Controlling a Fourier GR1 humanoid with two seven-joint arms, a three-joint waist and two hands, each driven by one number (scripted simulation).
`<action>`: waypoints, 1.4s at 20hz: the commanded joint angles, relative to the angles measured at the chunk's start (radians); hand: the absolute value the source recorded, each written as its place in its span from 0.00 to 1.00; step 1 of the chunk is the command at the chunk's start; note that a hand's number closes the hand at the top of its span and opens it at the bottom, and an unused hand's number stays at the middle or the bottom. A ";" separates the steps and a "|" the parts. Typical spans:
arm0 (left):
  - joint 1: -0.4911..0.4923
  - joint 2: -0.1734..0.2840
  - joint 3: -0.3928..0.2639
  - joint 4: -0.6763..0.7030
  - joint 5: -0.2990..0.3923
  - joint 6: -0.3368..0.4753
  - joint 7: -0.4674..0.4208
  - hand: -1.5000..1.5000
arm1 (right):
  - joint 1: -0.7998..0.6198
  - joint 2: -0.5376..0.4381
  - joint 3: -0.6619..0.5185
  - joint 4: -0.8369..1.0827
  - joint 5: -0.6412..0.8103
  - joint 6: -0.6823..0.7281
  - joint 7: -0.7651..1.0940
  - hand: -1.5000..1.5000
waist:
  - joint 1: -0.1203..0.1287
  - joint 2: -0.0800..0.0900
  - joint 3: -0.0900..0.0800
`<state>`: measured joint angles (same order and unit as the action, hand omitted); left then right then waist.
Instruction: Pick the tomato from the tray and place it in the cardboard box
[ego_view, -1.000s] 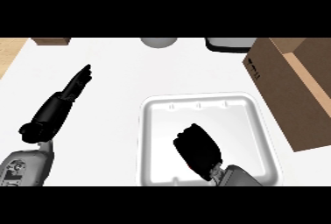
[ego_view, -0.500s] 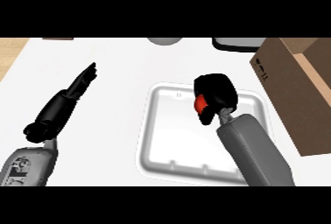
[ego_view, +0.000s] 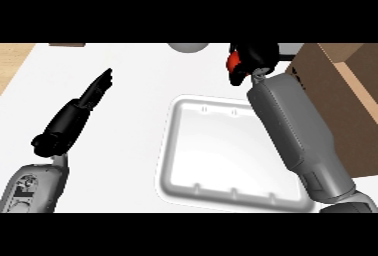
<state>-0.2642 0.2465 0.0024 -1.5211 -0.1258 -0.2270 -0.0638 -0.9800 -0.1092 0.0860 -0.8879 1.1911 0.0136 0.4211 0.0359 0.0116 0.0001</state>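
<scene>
Right black hand (ego_view: 253, 59) curled around the small red tomato (ego_view: 232, 61), held above the white counter (ego_view: 140, 65), beyond the far edge of the white rectangular plastic tray (ego_view: 184, 165). Brown cardboard box (ego_view: 336, 95) sits just right of the hand. Left black hand (ego_view: 92, 92) lies at the view's left, fingers straight, holding nothing.

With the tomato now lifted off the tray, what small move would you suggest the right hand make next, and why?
Probably carry it a little further right, toward the cardboard box. The right hand is curled round the tomato, already beyond the tray, but it is not yet over the box's opening, so releasing now would likely miss.
</scene>
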 joint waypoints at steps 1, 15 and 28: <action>0.039 -0.021 -0.026 -0.024 -0.024 0.015 -0.002 0.50 | -0.113 -0.023 -0.080 0.020 0.011 -0.065 0.098 1.00 | -0.010 -0.008 0.000; 0.096 0.012 0.014 -0.065 -0.003 -0.020 -0.025 0.50 | -0.096 -0.254 -0.312 0.075 0.005 -0.281 0.249 1.00 | -0.021 -0.009 0.000; 0.043 -0.019 0.015 -0.024 -0.016 -0.001 -0.002 0.50 | -0.051 -0.476 -0.428 0.341 -0.141 0.072 0.060 1.00 | -0.026 -0.005 0.000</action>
<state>-0.2159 0.2408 0.0232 -1.5633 -0.1339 -0.2353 -0.0561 -1.0492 -0.5441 -0.3025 -0.6222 1.1013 -0.0005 0.5343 0.0084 0.0034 0.0002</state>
